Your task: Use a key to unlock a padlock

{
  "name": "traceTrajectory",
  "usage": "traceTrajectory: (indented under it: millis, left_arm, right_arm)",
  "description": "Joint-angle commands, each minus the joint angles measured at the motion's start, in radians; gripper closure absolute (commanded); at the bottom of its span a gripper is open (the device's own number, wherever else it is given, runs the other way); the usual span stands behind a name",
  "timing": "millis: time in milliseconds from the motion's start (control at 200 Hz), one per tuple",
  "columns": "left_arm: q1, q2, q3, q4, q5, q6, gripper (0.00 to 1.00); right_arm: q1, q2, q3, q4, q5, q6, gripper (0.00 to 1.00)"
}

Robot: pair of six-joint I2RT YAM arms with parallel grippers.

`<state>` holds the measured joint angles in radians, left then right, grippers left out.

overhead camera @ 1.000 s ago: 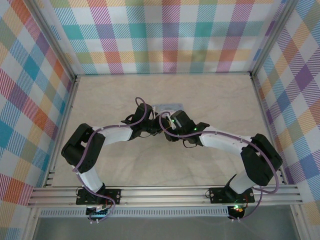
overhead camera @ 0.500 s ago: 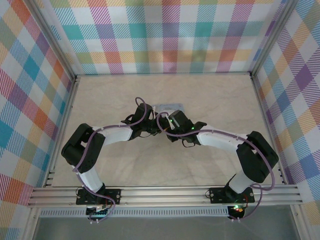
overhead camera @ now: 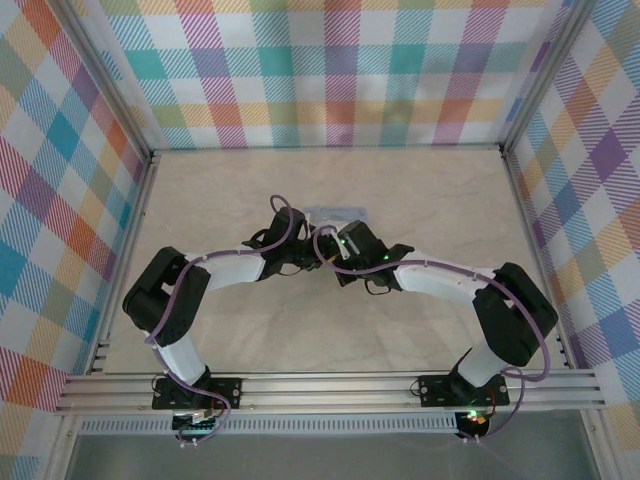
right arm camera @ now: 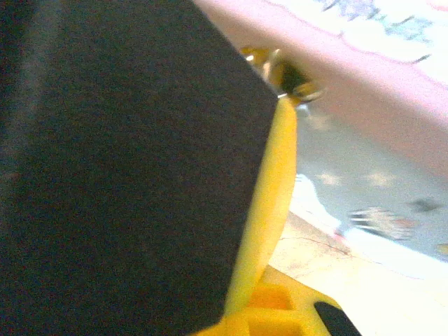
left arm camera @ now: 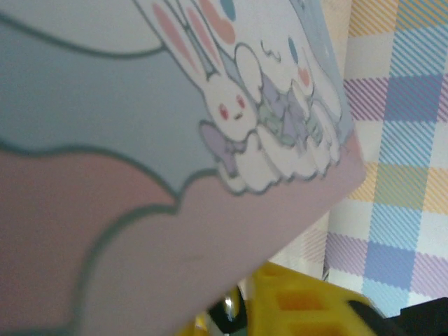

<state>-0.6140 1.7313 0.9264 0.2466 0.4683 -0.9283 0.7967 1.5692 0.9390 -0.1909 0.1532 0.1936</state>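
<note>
Above the middle of the table, my left gripper (overhead camera: pixel 306 256) and right gripper (overhead camera: pixel 328 254) meet tip to tip. In the left wrist view a tiny dark shiny piece, the padlock (left arm camera: pixel 232 312) as far as I can tell, sits between a yellow finger (left arm camera: pixel 308 308) and a sliver of the other. The right wrist view has the black pad (right arm camera: pixel 126 175) pressed shut against a yellow finger (right arm camera: pixel 269 196). A small dark-and-brass metal bit (right arm camera: pixel 288 78) sits at their tips. I cannot single out the key.
A pastel-blue and pink box with white cartoon rabbits (left arm camera: pixel 140 140) (overhead camera: pixel 336 213) lies just behind the grippers and looms close over both wrist cameras. Plaid walls (overhead camera: pixel 330 70) close in the table on three sides. An aluminium rail (overhead camera: pixel 320 390) runs along the near edge.
The right arm has slid slightly left at the elbow, but the two wrists stand about as close together as before. The left arm has stayed put.
</note>
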Motion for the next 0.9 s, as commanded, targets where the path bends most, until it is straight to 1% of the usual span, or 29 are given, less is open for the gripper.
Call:
traceTrajectory:
  millis: [0,125,240,350,530,690,780,895]
  left_arm:
    - [-0.009,-0.029,-0.002,0.0,-0.025,0.017,0.63]
    - [-0.008,-0.038,-0.027,-0.017,-0.049,0.017,0.62]
    - [-0.007,-0.051,-0.058,-0.033,-0.072,0.017,0.62]
    - [-0.002,-0.069,-0.088,-0.058,-0.098,0.019,0.61]
    - [0.011,-0.116,-0.133,-0.08,-0.143,0.022,0.6]
    - [0.02,-0.162,-0.139,-0.141,-0.197,0.047,0.58]
    - [0.029,-0.186,-0.146,-0.158,-0.222,0.051,0.56]
    - [0.043,-0.216,-0.153,-0.164,-0.239,0.053,0.54]
  right_arm:
    - [0.006,-0.004,-0.012,0.016,-0.076,-0.005,1.0]
    - [-0.006,0.025,-0.019,0.013,-0.126,0.0,1.0]
    - [-0.022,0.063,-0.033,0.022,-0.21,-0.002,1.0]
    - [-0.029,0.107,-0.032,0.013,-0.245,-0.008,1.0]
    - [-0.04,0.141,-0.035,0.007,-0.279,-0.012,1.0]
    - [-0.039,0.136,-0.039,-0.005,-0.303,-0.026,1.0]
    - [-0.039,0.128,-0.041,-0.012,-0.304,-0.033,1.0]
    - [-0.039,0.102,-0.048,-0.012,-0.284,-0.037,1.0]
